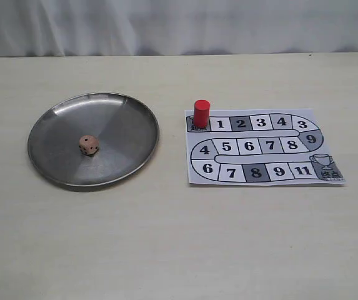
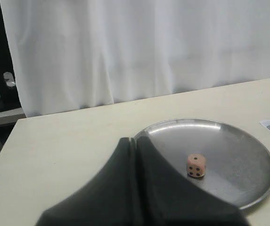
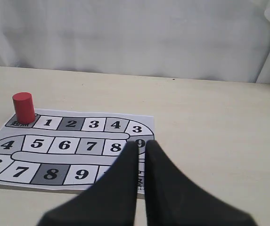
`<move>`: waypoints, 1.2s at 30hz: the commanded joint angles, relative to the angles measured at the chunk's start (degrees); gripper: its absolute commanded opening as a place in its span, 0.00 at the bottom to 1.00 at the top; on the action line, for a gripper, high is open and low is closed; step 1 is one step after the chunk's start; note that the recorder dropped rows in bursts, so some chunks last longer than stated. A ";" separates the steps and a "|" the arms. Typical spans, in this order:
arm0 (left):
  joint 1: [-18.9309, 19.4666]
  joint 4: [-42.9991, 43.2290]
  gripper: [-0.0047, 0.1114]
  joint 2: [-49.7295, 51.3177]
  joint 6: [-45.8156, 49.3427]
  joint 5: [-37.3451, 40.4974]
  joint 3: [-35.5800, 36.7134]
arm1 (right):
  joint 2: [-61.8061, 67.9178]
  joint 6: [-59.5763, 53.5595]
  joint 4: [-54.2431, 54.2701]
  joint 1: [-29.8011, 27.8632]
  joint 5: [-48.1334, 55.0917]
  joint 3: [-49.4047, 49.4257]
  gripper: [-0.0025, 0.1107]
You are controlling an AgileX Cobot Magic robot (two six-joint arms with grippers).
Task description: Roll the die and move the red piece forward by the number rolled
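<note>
The die [image 1: 89, 145], a small tan cube with dark pips, rests near the middle of the round metal plate [image 1: 54, 119]. In the left wrist view the die [image 2: 196, 165] shows one pip on top and four on the near side. The red piece [image 1: 201, 113] stands upright on the start square of the paper board [image 1: 303, 119], left of square 1. My left gripper [image 2: 134, 139] is shut and empty, held level well back from the plate, apart from the die. My right gripper [image 3: 141, 142] is shut and empty in front of the board, short of it, far from the red piece [image 3: 23, 108].
Neither arm shows in the exterior view. The pale table [image 1: 179, 244] runs to a white curtain [image 1: 179, 25] at the back. The board's winding track of numbered squares ends at a trophy square [image 1: 324, 165].
</note>
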 commanded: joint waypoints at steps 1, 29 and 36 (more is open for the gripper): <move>-0.48 -0.11 0.04 -0.15 -0.05 -0.55 0.10 | -0.36 -0.28 -0.37 -0.12 0.28 0.03 0.06; -0.48 -0.11 0.04 -0.15 -0.05 -0.55 0.10 | -0.36 -0.41 -0.37 -0.12 0.28 0.03 0.06; -0.48 -0.11 0.04 -0.15 -0.05 -0.55 0.10 | -0.36 -0.41 -0.37 -0.12 -1.15 0.03 0.06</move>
